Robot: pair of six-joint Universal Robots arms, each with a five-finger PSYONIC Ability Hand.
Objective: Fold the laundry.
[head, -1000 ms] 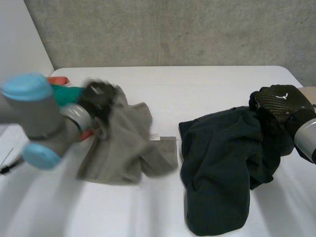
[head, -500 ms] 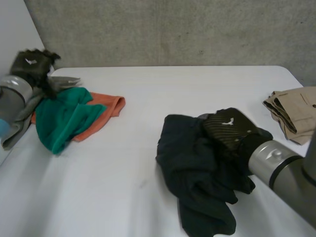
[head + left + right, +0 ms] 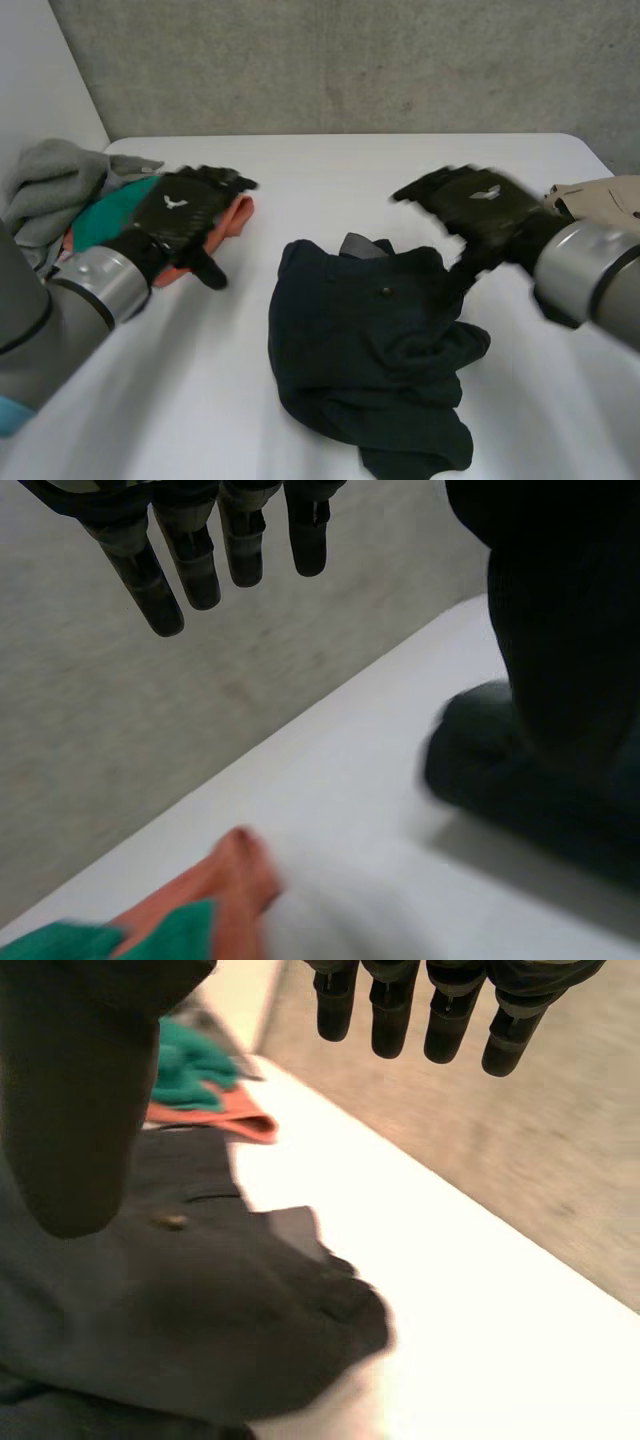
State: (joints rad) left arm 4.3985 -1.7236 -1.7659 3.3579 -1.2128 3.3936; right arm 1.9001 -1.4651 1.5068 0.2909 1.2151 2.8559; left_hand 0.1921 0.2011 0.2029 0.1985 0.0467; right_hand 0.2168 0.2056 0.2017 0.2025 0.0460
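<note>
Dark navy trousers lie crumpled mid-counter, button showing. The right hand hangs just over their far right side, fingers straight and spread, gripping nothing. Over on the left, the left hand is above the orange cloth and teal cloth, fingers straight too, empty. A grey garment is heaped far left, a folded beige garment sits at the right edge.

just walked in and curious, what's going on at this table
A two-armed robot is working on laundry at a white table. Dark trousers lie crumpled in the middle, not yet folded. The right hand is open beside them; the left hand is open over a green cloth and an orange cloth. Neither hand holds anything.
</note>
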